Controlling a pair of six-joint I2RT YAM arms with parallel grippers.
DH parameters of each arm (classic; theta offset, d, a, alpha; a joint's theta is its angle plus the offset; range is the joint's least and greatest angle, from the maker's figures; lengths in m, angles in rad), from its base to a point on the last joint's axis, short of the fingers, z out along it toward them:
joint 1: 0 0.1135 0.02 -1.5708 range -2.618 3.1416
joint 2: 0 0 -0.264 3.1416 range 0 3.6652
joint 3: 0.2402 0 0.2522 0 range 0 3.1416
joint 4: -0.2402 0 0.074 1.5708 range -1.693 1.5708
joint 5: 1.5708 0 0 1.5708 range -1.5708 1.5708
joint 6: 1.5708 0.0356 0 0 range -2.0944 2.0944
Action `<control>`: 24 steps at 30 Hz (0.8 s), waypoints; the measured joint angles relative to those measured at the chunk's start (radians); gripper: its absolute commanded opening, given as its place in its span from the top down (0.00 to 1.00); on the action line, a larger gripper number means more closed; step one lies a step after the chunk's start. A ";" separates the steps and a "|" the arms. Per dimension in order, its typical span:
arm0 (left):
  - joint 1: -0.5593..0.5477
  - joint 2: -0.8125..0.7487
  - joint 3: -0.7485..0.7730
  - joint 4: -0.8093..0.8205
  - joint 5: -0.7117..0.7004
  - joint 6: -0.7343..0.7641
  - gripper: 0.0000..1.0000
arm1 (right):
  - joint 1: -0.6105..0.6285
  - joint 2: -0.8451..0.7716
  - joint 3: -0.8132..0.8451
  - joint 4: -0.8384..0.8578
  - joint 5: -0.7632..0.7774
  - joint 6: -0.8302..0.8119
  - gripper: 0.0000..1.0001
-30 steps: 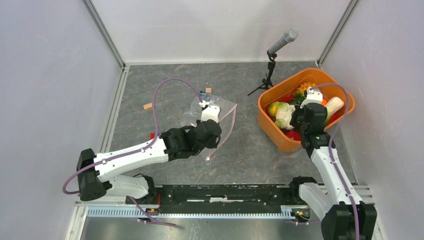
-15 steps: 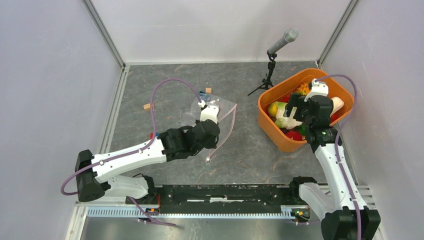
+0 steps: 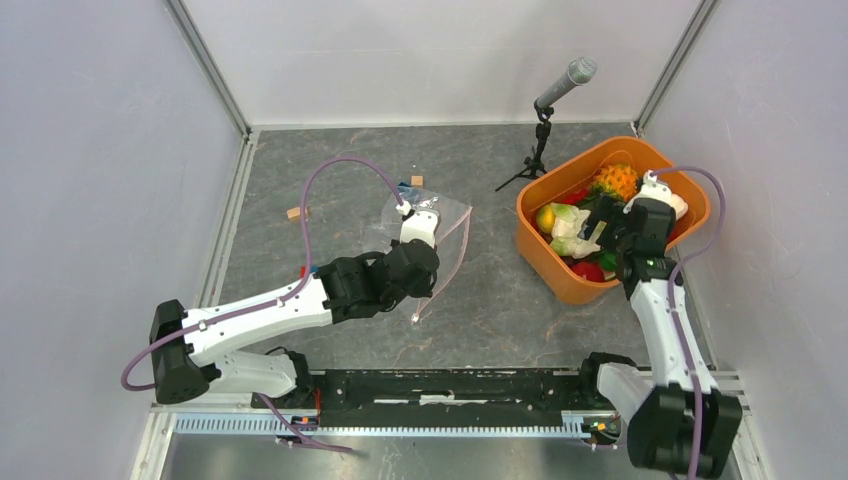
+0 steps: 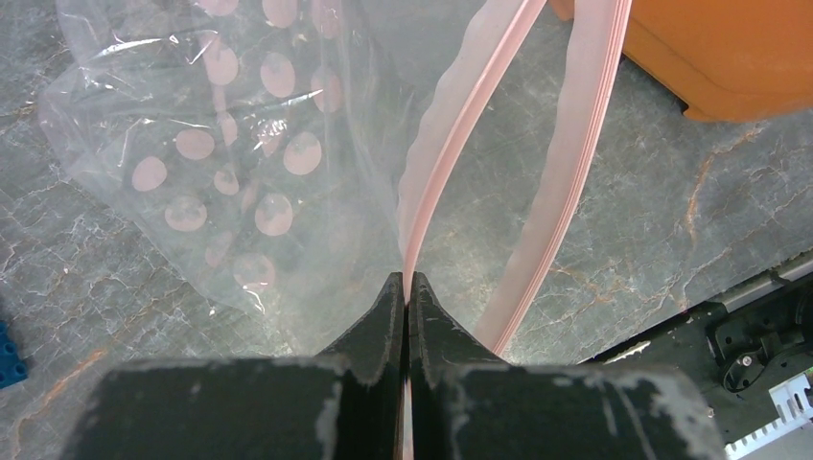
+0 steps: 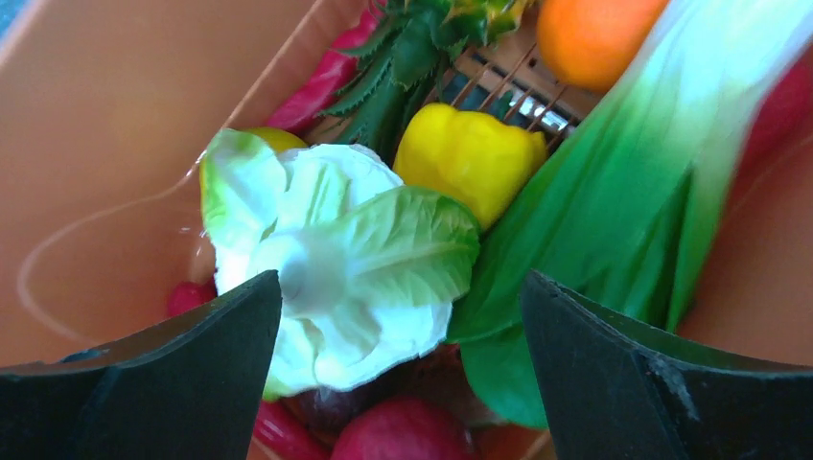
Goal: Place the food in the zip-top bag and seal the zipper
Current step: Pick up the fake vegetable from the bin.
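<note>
Jaws on left pinching zipper (image 4: 580,144) of one bag (image 4: 240,172), right jaws spread over one cauliflower (image 5: 326,259)

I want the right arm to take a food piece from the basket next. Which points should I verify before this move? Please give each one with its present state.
1. Left gripper shut on one lip of the zipper: ok.
2. Zip-top bag mouth open, its two pink lips apart: ok.
3. Right gripper open: ok.
4. Cauliflower lies between its fingers in the orange basket: ok.
5. Fingers low enough to close on it: cannot tell.
6. Bag loaded: not ok, nothing seen inside.
</note>
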 measured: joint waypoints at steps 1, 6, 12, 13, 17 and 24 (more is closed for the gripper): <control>0.000 0.000 0.000 0.000 0.000 0.001 0.98 | -0.031 0.034 -0.006 0.010 -0.024 0.010 0.02; 0.000 0.000 -0.001 0.000 0.000 0.001 0.98 | -0.133 0.118 -0.066 0.116 -0.182 0.091 0.02; 0.000 0.000 -0.003 0.000 -0.001 0.001 0.98 | -0.163 0.216 -0.080 0.243 -0.340 0.147 0.09; 0.000 0.000 -0.003 0.000 -0.001 0.001 0.98 | -0.164 0.233 -0.082 0.268 -0.369 0.151 0.10; 0.000 0.000 -0.003 0.000 -0.002 0.001 0.98 | -0.167 0.264 -0.105 0.356 -0.457 0.161 0.30; 0.000 0.000 -0.003 0.000 -0.002 0.001 0.98 | -0.171 0.247 -0.151 0.456 -0.525 0.165 0.81</control>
